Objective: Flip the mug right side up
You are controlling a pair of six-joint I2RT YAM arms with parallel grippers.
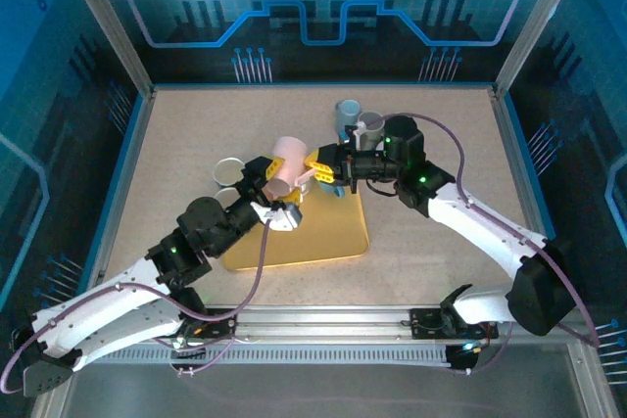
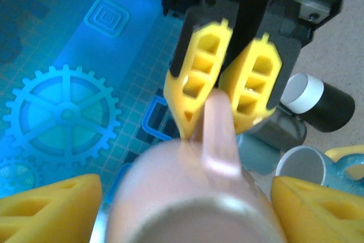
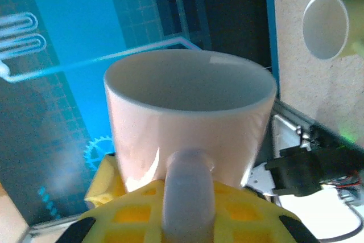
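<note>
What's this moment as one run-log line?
pink mug: handle pinched | right end effector: shut on handle | left end effector: open beside mug

Count from overhead: several mugs, among them pink mug, pale blue mug, dark mug with white inside, white mug. Yellow board x1. Arms x2 — grippers x2: left gripper, right gripper.

Pink mug sits lower centre, blurred, its handle pointing up the frame. We see the right gripper reaching down from the top, yellow fingers pinched on that handle. Left gripper fingers spread in both lower corners, flanking the mug. Right edge: black cup, blue cup below it.
</note>
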